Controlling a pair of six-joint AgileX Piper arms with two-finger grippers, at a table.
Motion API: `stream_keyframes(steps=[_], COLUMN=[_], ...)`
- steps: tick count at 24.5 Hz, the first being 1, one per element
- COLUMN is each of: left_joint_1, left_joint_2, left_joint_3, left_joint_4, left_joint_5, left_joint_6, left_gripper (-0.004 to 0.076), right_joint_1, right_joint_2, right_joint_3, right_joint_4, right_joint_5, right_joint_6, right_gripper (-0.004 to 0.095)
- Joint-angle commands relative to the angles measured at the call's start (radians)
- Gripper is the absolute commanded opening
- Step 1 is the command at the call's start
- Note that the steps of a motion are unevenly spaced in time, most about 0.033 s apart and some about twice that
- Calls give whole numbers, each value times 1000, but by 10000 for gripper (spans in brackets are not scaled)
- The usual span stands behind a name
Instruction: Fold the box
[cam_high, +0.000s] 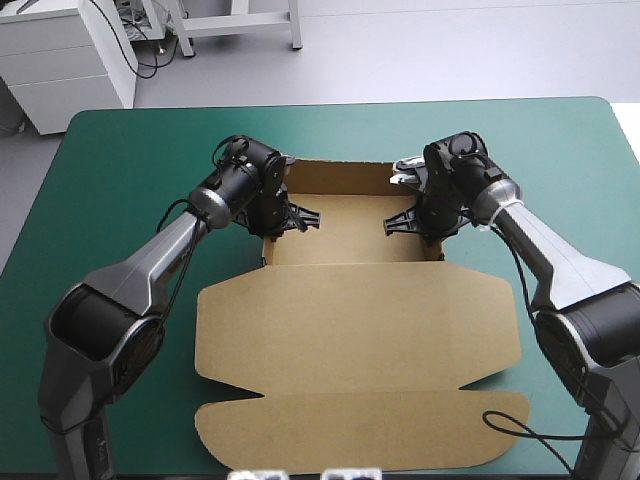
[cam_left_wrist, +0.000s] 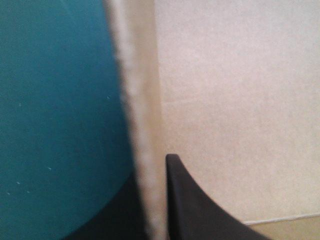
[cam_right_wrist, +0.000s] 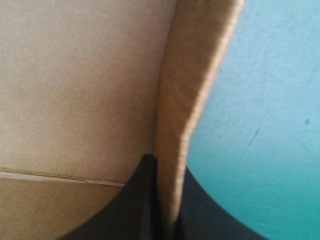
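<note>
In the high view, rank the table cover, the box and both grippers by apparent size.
Largest: the teal-green cover.
Then the box.
Smallest: the left gripper and right gripper, which look alike, so unranked.

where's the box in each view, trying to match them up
High view: the box mid-table, far part a walled tray, lid flat nearer.
Left wrist view: the box, its side wall clamped in the left gripper.
Right wrist view: the box, opposite side wall clamped in the right gripper.
Shared landmark: teal-green cover outside each wall.

Left fingers (cam_left_wrist: 200, 210) and right fingers (cam_right_wrist: 130, 210) each pinched almost together.
</note>
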Motion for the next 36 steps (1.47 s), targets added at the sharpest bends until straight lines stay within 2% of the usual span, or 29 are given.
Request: stream_keyframes(steps=[1, 15, 17, 23, 26, 27, 29, 31, 32, 33, 36], left_joint_1=[-15, -15, -15, -15, -15, -15, -15, -15, -15, -15, -15], left_joint_2=[-47, -39, -39, -39, -39, -39, -39, -39, -39, -39, -39], left_joint_3=[-30, -30, -30, -30, -30, -30, -30, -30, -30, -30, -30], left_joint_4=[-72, -65, -67, -70, -70, -70, -68, -68, -68, -63, -47], left_joint_5=[35, 35, 35, 35, 35, 35, 35, 35, 35, 35, 35], left_joint_6=[19, 40, 57, 60, 60, 60, 60, 60, 60, 60, 60], left_gripper=[-8, -7, -7, 11, 97, 179, 293, 469, 511, 545, 546], right_joint_1=[12, 12, 12, 12, 12, 12, 12, 12, 12, 12, 12], right_joint_2=[-44, -35, -35, -35, -35, -35, -35, -35, -35, -35, -35], right_joint_3=[-28, -28, -28, -28, -28, -28, -28, -28, -28, -28, -28], right_joint_4=[75, 80, 81, 106, 114, 114, 114, 123, 126, 131, 129], right_joint_5=[-35, -68, -68, -76, -68, -68, -68, -76, -81, -93, -118], right_joint_6=[-51, -51, -51, -51, -51, -51, -51, -51, -51, -51, -51], right_gripper=[0, 3, 33, 258, 350, 395, 436, 502, 528, 573, 617])
